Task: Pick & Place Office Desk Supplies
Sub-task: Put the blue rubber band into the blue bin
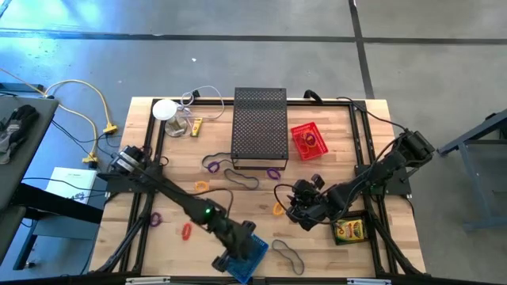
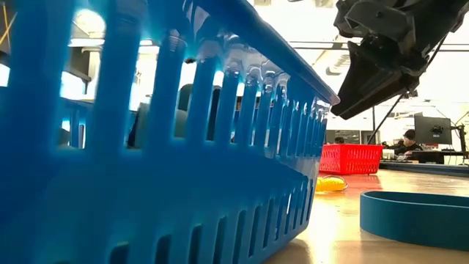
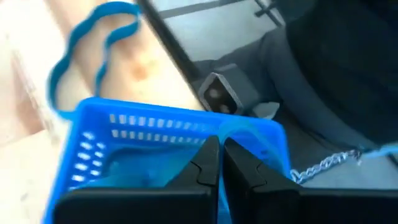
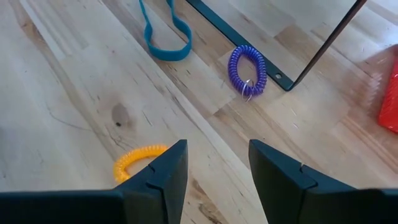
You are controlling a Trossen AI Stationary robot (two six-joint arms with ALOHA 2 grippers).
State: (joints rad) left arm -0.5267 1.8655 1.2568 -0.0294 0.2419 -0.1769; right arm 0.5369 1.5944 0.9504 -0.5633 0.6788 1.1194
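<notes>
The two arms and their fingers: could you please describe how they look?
Both are dark, jointed arms. The left arm carries a small green light partway along. The left gripper has slim, black, tapering fingers. The right gripper has broad, flat, dark fingers with squared tips. Black cables run alongside the right arm.

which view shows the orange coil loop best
Right wrist view: the orange coil loop lies large on the wood just ahead of the open right pincer. High view shows it tiny; low view may show it far off; left wrist view doesn't.

Left gripper over blue basket, right gripper beside orange loop
</notes>
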